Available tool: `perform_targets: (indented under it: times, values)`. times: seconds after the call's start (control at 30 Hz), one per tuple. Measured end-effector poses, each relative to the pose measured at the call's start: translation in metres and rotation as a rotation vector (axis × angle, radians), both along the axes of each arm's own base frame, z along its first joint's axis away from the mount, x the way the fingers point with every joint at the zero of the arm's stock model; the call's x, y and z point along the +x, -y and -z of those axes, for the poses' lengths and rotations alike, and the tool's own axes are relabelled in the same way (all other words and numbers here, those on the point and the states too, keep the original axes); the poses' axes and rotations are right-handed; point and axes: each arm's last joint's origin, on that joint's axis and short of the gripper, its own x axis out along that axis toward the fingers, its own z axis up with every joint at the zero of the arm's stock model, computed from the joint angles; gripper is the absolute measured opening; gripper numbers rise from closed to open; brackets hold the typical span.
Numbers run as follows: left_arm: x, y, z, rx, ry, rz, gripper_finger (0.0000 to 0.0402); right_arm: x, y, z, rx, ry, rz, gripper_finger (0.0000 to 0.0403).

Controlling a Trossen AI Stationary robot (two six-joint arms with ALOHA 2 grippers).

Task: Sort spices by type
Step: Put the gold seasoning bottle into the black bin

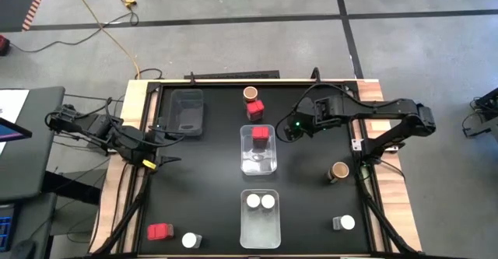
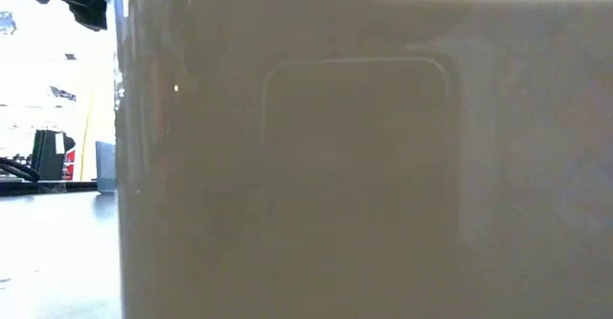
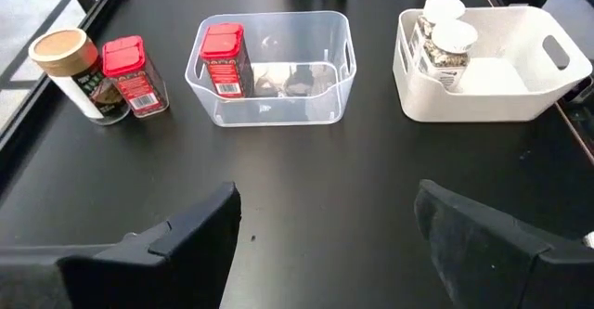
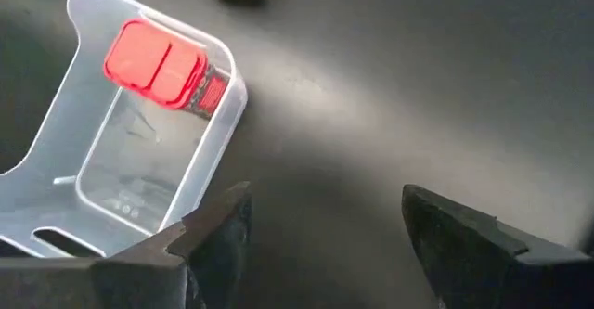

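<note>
Grey concrete floor (image 1: 233, 33) w/ dark seam lines; yellow cable (image 1: 101, 22) trails far left. Black table (image 1: 210, 166), pale wood edge. Desk w/ monitor (image 1: 15, 127) at left. Low view: bright backlit room.

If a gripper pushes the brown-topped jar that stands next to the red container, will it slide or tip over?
The brown-topped jar is tall for its round base, so a high push would probably tip it. Once down, it could roll. A low push should slide it into the red container beside it.
</note>
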Motion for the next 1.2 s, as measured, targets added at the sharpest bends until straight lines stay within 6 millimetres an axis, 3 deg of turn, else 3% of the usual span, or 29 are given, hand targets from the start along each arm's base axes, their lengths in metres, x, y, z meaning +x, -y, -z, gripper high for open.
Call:
perform_targets:
  times: [0.2, 0.37, 0.63, 0.97, 1.2]
  values:
    - [0.002, 0.001, 0.000, -0.173, 0.007, -0.097, 0.0309, -0.002, -0.001, 0.016, 0.042, -0.039, 0.005, 0.0301]
    - [0.012, 0.001, 0.003, -0.202, 0.001, -0.241, 0.0309, -0.004, -0.001, 0.033, 0.046, -0.046, 0.003, 0.0301]
    - [0.053, -0.003, 0.006, -0.138, 0.006, -0.370, 0.0295, -0.021, 0.016, 0.038, 0.010, 0.044, -0.011, 0.0301]
    - [0.098, -0.056, -0.018, -0.032, -0.016, -0.573, 0.0284, -0.039, 0.068, 0.039, -0.073, 0.073, -0.003, 0.0301]
    - [0.110, -0.082, -0.025, -0.067, -0.009, -0.705, 0.0283, -0.046, 0.083, 0.040, -0.073, 0.068, 0.063, 0.0301]
